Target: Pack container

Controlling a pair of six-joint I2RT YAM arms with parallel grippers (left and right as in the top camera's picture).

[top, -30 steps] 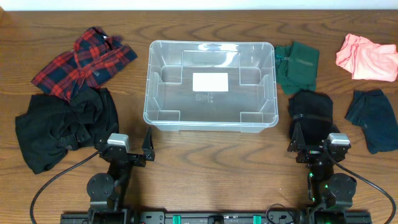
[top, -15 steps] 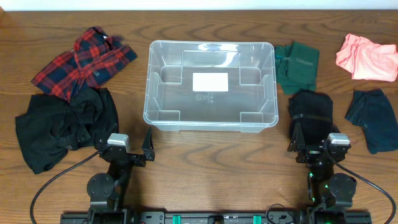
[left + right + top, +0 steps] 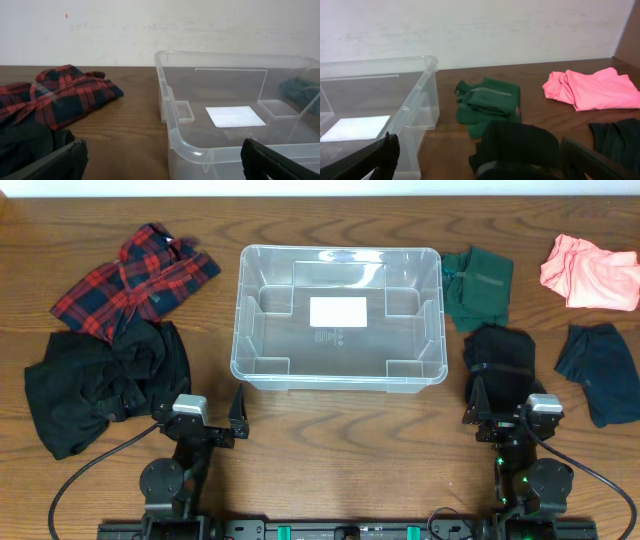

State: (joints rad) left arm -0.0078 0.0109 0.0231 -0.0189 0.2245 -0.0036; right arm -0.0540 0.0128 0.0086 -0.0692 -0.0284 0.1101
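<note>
While nothing has yet been packed, the container (image 3: 340, 375) is seen at the middle of the desk (image 3: 330, 450), empty but for a white label (image 3: 338, 311) on its floor. The left claw (image 3: 160, 150) is spread wide with nothing gripped, and the right claw (image 3: 477, 142) is likewise released. A plaid shirt (image 3: 135, 275) and a black heap (image 3: 100, 385) are laid out to the left. The first pick is yet to be made. A reach is called for next, perhaps to the black garment (image 3: 500, 355) just ahead of the right claw, to be pinched at a fold and lifted over the rim.
</note>
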